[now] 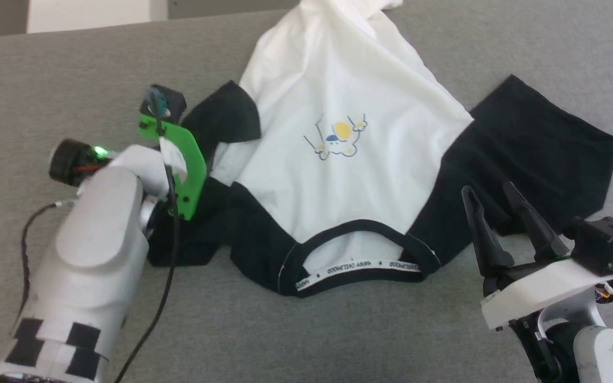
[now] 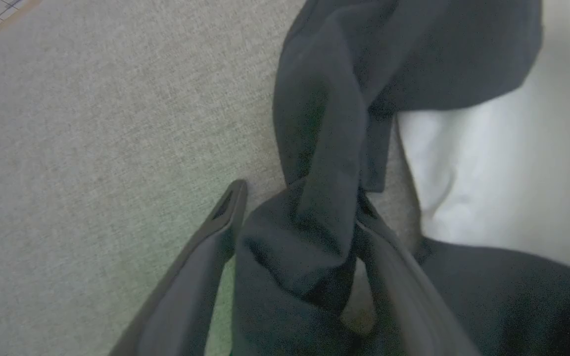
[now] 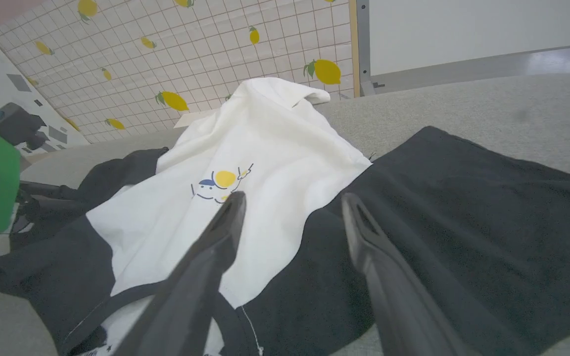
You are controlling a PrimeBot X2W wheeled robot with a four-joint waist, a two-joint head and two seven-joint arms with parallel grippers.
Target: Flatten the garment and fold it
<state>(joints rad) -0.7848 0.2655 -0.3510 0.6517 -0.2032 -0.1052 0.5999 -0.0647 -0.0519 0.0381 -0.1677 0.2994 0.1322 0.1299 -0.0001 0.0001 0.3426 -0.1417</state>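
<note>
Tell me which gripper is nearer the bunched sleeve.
Left. Left gripper straddles the bunched sleeve, fabric between its open jaws. Right gripper hovers across the shirt, by the flat sleeve.

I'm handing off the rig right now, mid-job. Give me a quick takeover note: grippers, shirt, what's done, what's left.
Left gripper: open, fingers straddling the bunched left sleeve, not clamped.
Right gripper: open, holding nothing, at the near edge of the right sleeve.
Shirt: print up on the grey surface, collar nearest the robot.
Done: right sleeve spread out flat.
Left: left sleeve is crumpled and the far hem rumpled; smooth both, then fold. No fold made yet.
</note>
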